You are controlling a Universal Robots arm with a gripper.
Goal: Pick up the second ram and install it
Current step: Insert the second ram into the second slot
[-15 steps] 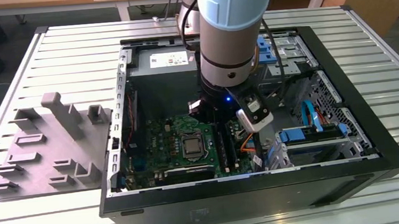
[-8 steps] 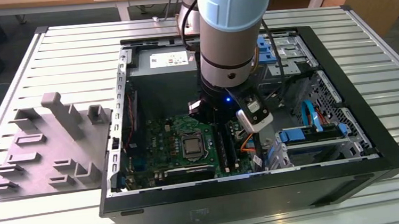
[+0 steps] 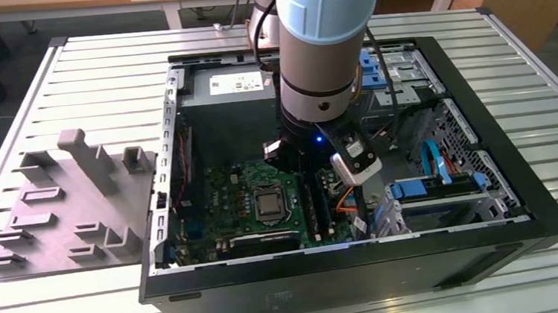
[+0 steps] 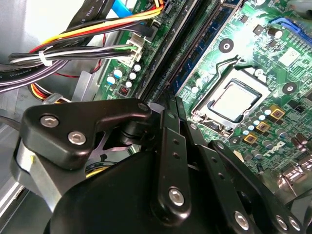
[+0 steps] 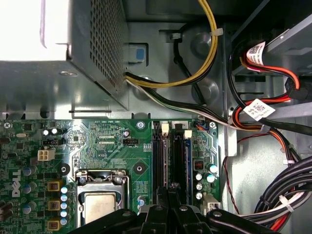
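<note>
I see the black multi-link gripper down inside the open black desktop computer case, fingertips pressed together over the long black memory slots on the green motherboard. In both wrist views the fingers look closed with no visible gap, but the linkage hides the tips' contact point, so I can't tell whether anything is pinched there.

The slim blue-green ram stick lies edge-on in a slot in the second wrist view, running away from the fingertips. I can't make out its chips from this angle, nor whether it is fully seated. I can't separate it from the slots in the exterior view; the arm and gripper cover only the slots' far ends.

Pose: the light blue and grey cylindrical arm comes down near vertical from the top of the exterior view, wrist just beside the square silver processor socket, on the exterior view's right of it.

Outward: a bundle of yellow, black and red cables runs from the grey perforated metal power supply box. A grey plastic fixture block with upright posts sits on the slatted metal table, at the case's exterior-view left.
</note>
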